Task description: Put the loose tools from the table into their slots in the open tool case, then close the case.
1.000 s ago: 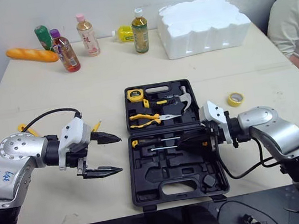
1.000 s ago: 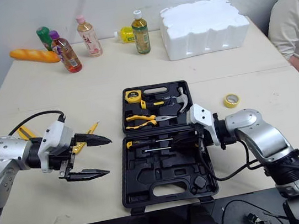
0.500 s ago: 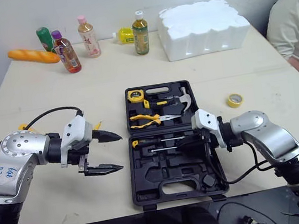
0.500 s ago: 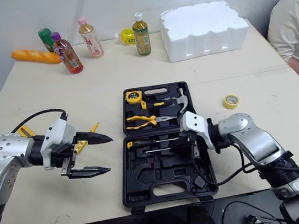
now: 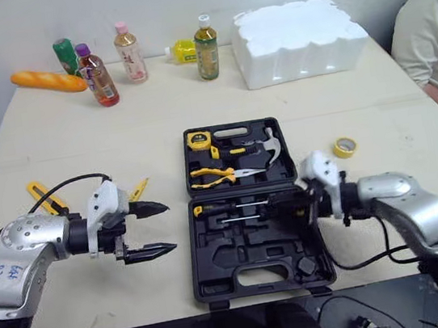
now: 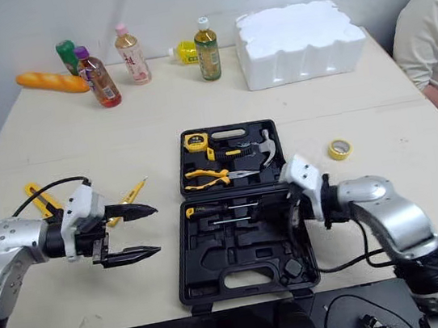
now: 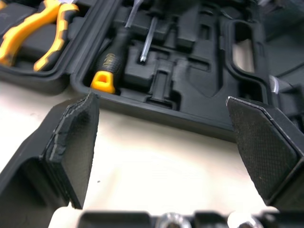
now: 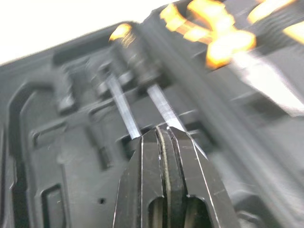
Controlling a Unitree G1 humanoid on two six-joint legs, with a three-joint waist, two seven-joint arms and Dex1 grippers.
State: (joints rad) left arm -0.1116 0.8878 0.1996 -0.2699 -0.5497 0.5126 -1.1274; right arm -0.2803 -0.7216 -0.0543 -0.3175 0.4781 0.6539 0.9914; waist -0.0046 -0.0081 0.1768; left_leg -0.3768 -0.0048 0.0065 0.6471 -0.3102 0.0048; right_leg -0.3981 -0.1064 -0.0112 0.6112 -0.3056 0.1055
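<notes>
The left gripper (image 5: 169,226) is held spread pretty wide beside the tool case (image 5: 248,251), while the right gripper (image 5: 272,208) is pressed together over 2 screwdrivers (image 5: 229,207) (near half).

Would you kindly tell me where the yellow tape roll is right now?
The yellow tape roll lies on the table, on the robot's right, beside the open tool case near its hammer.

1. Black plastic tool case (image 5: 240,255): lies open and flat at mid-table toward the near edge, one half far, one near.
2. Far half: yellow tape measure (image 5: 198,140), yellow-handled pliers (image 5: 233,173) and hammer (image 5: 241,149) (all seated in slots).
3. Near half: black-and-yellow-handled screwdriver (image 5: 213,209) lies along its far edge.
4. Loose, left of the case: small yellow tool (image 5: 138,190); farther left, yellow-and-black tool (image 5: 47,197).
</notes>
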